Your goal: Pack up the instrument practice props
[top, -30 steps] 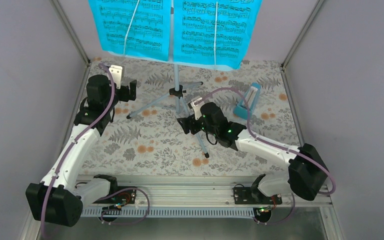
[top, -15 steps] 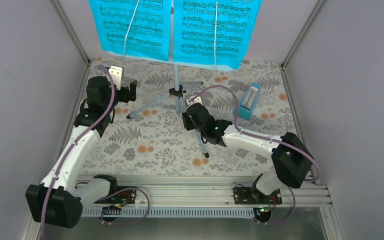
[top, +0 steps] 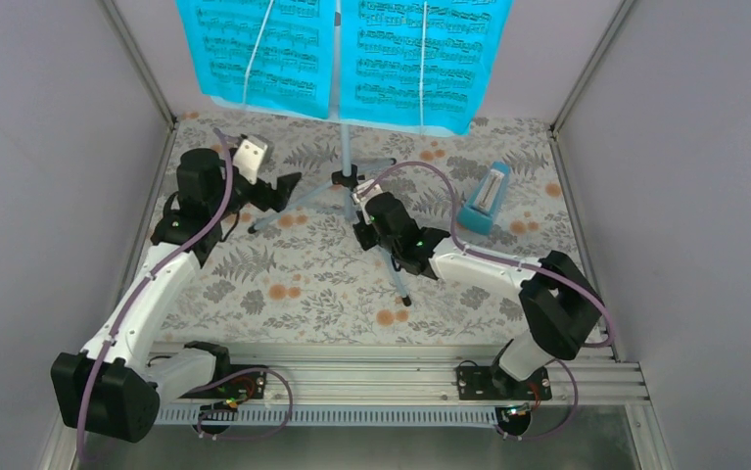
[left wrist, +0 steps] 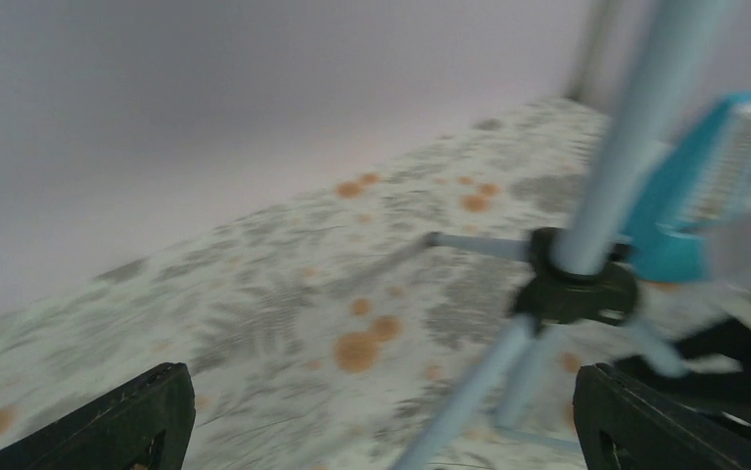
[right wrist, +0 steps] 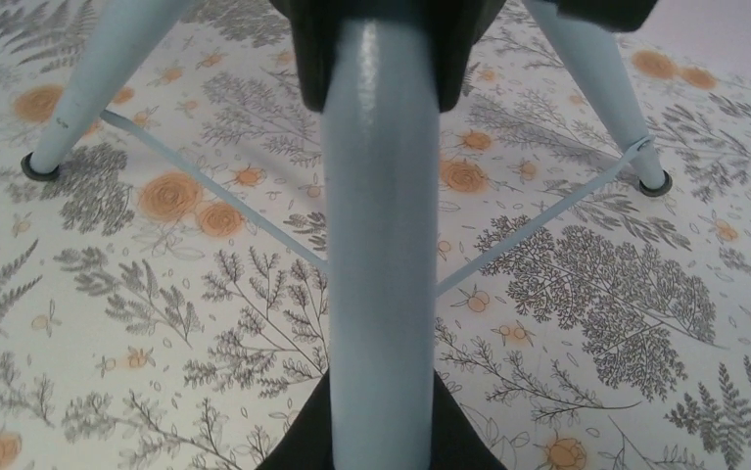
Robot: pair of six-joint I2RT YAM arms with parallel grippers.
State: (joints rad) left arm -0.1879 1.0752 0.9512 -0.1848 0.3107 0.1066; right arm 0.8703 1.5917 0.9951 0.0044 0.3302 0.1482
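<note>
At mid-table, the right gripper [top: 364,213] is pinched on the near leg of the stand [top: 345,157], just below the black hub. In its wrist view that pale tube fills the middle with black fingers [right wrist: 454,446] tight against both sides. The other two legs splay away to their feet on the floral table [right wrist: 107,323]. Off to the left, the left gripper [top: 273,191] hangs with its jaws spread wide, and in its own blurred view the stand's left leg runs between the fingers [left wrist: 107,421]. Whether it touches the leg I cannot tell. The pole rises to the pages [top: 420,59], two turquoise sheets side by side, high at the far edge. The metronome [top: 482,201] stands right of the stand, apart from its legs and short of the right wall [top: 684,196]. A narrow strip of table lies between the near foot and the rail [top: 391,377].
</note>
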